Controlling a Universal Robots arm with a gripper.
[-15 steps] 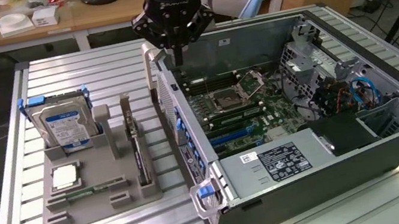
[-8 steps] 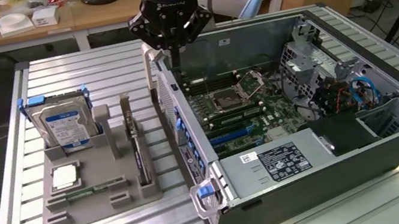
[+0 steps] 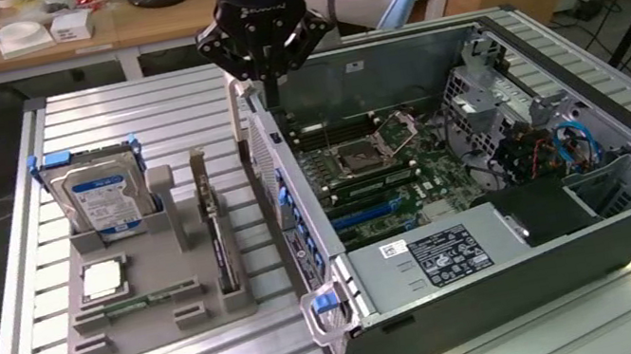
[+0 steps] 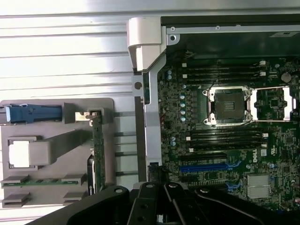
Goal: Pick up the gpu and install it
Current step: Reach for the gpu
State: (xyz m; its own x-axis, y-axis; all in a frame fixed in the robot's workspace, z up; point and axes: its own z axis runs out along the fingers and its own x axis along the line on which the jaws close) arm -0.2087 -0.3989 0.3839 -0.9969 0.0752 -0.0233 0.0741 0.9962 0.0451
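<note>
One claw (image 3: pixel 257 73) hangs above the rear edge of the open computer case (image 3: pixel 539 284). It is fully closed, and nothing is seen in its grip. The gpu (image 3: pixel 216 227) stands on its long edge in a slot of the grey holder (image 3: pixel 144 340) on the table (image 3: pixel 126 122). It is just beside the case, on the exterior view's left of it, and apart from the claw. The same holder also carries the hard drive (image 3: pixel 101 198), a processor chip (image 3: pixel 102 278) and a memory stick (image 3: pixel 137 303). Inside the case lies the motherboard (image 4: pixel 225 150) with its processor socket (image 4: pixel 229 105).
</note>
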